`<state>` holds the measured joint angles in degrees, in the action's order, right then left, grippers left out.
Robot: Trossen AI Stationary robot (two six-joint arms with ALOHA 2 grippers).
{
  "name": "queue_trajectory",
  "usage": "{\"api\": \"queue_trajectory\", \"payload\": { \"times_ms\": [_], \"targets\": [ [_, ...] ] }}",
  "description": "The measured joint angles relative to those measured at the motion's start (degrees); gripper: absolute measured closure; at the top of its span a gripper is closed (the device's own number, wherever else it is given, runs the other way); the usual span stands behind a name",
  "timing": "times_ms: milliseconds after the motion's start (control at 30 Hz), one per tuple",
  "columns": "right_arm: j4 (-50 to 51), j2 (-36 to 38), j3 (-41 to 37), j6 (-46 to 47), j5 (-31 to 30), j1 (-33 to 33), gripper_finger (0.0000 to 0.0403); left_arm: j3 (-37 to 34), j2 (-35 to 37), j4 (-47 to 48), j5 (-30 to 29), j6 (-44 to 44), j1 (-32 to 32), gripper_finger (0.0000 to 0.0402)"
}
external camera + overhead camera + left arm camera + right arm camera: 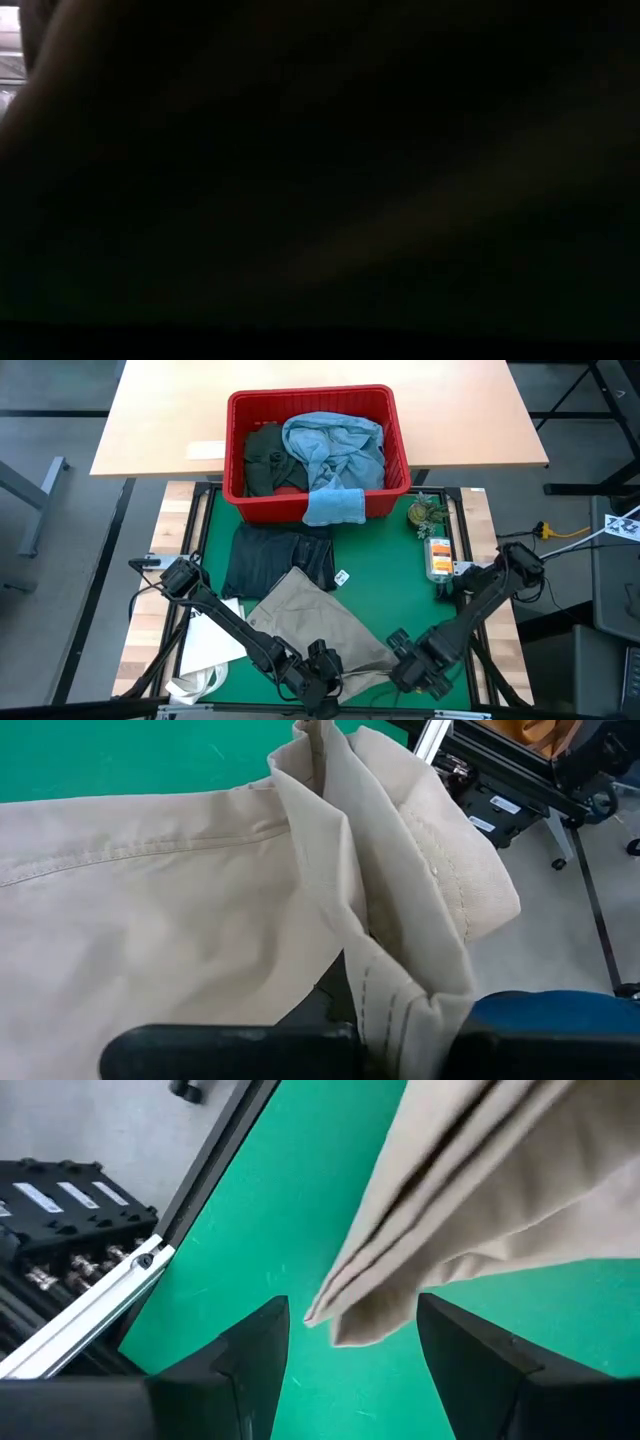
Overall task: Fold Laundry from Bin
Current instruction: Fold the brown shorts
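The red bin (312, 448) stands at the table's far edge with light blue jeans (335, 448) and a dark green piece (265, 458) inside; a small light blue cloth (333, 506) hangs over its near rim. Dark navy jeans (280, 555) lie folded on the green mat. Khaki trousers (310, 622) lie spread nearer the front. My left gripper (322, 685) is shut on their near edge. My right gripper (352, 1310) is open and points down near the front right, with a hanging khaki corner (345, 1325) between its fingers, apart from both. My left gripper pinches a stitched edge of the khaki trousers (388, 1005) between its two fingers, where the cloth is bunched into several folds. The folds stand up from the fingers, raised off the mat. The far part of the trousers (150, 920) lies on the mat, and the part toward my right gripper hangs in folds.
A white tote bag (208, 660) lies at the front left. An orange bottle (438, 558) and a small green thing (425, 512) sit along the mat's right edge. A wooden table (160, 420) stands behind the bin. The low view is dark, blocked by something close.
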<state>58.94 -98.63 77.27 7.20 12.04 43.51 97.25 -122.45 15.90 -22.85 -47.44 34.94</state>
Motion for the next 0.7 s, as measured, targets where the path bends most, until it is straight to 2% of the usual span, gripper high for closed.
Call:
{"api": "queue_trajectory", "payload": {
  "times_ms": [167,333,700],
  "targets": [
    [-0.1,0.0,-0.9,4.3,-3.5,3.4,0.0182,0.0,0.0,0.0,0.0,0.0,0.0,0.0399],
    [-0.4,0.0,-3.4,8.2,-9.8,5.3,0.0182,0.0,0.0,0.0,0.0,0.0,0.0,0.0399],
    [-5.2,0.0,-5.5,10.6,-6.0,5.7,0.0182,0.0,0.0,0.0,0.0,0.0,0.0,0.0399]
  ]
}}
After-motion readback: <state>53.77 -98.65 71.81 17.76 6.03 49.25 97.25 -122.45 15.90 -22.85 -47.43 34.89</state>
